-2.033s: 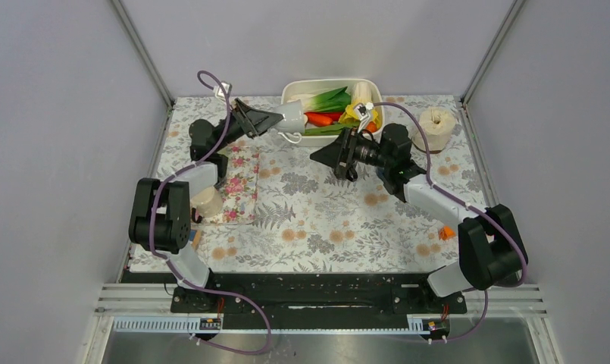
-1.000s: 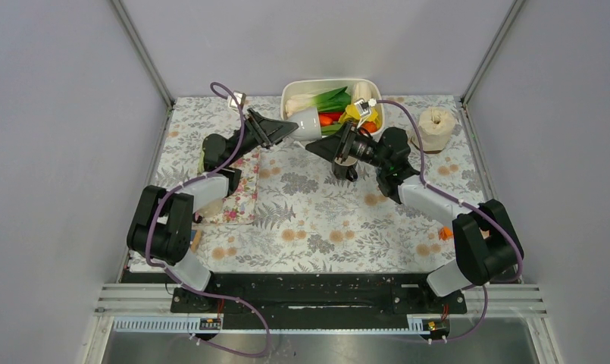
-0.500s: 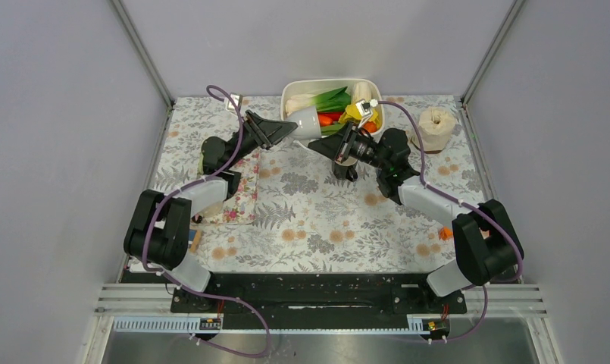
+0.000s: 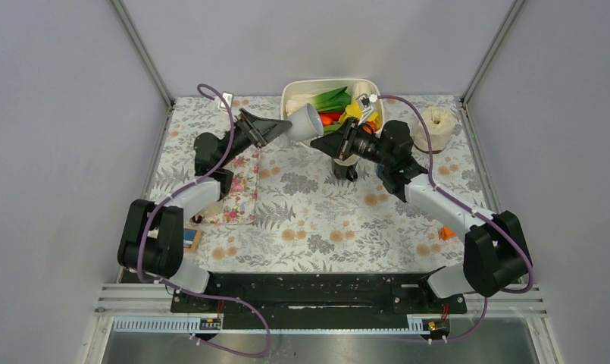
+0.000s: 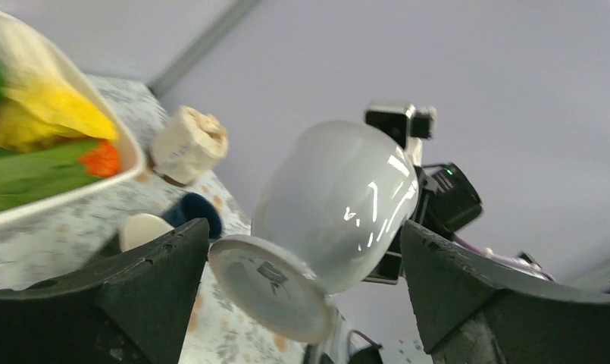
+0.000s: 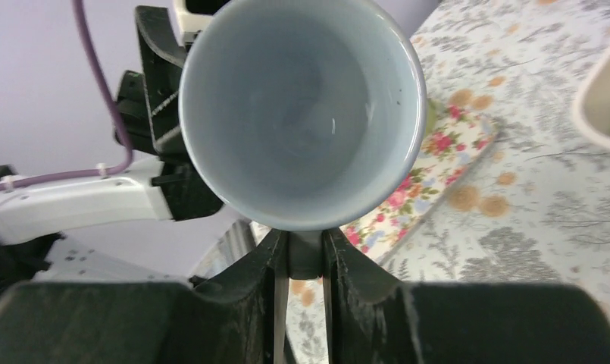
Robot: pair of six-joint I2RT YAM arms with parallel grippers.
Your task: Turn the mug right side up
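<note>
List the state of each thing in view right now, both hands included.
White glossy ceramic mug: in the air, tipped sideways, foot toward the left hand, mouth toward the right hand, not yet upright.
Left hand: open, fingers clear of the mug on both sides.
Right hand: shut on the mug at its handle.
White plastic tub: filled with vegetables.
Floral cloth: lying flat.

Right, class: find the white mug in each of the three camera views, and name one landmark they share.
Top external: mug far middle, at the white bowl's near left corner.
Left wrist: mug centre frame, tilted, foot toward the camera.
Right wrist: mug top centre, open mouth facing the camera.
Shared landmark: the white bowl, far left in the left wrist view, right edge in the right wrist view.
</note>
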